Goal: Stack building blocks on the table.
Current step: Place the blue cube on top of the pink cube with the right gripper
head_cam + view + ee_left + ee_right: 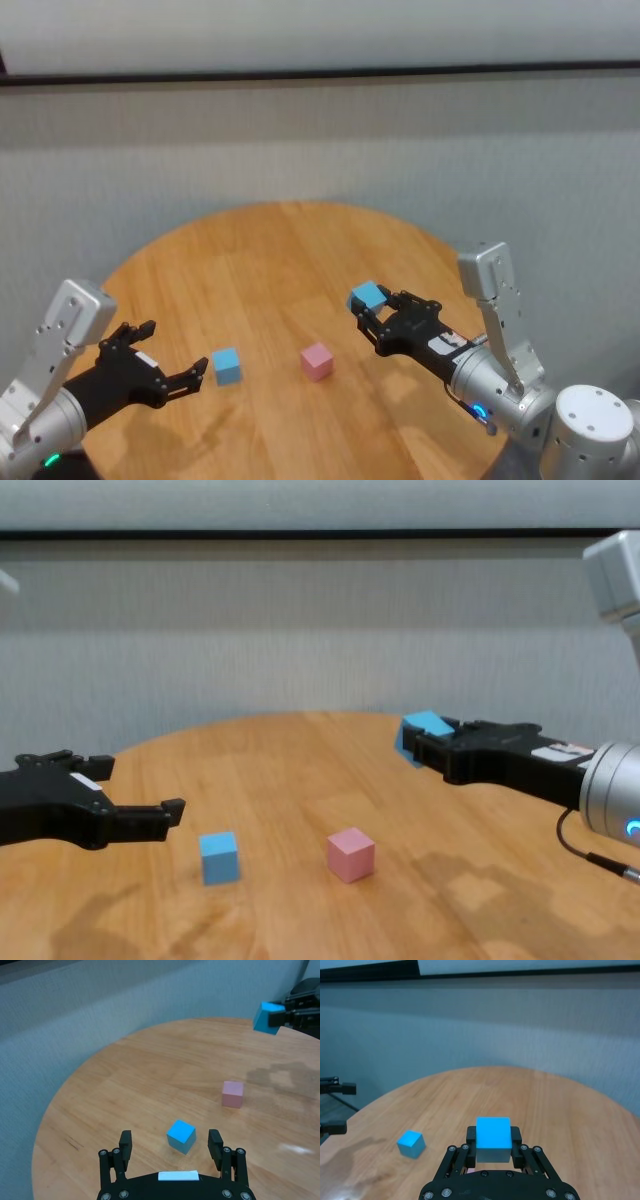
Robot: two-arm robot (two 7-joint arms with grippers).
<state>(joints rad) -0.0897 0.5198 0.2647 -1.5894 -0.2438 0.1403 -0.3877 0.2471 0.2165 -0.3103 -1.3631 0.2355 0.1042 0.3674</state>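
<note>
Above the table [270,250], on our right side, our right gripper [366,312] is clamped on a light blue block [368,295], carried clear of the wood. Our left gripper [172,362] hangs spread wide just beside the second blue block [226,366], not touching, with the pink block [316,361] resting nearby on the tabletop.

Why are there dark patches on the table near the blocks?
Shadows: in the left wrist view a blotchy one lies on the table beyond the pink block, below the right gripper; the chest view shows soft patches under both arms.
</note>
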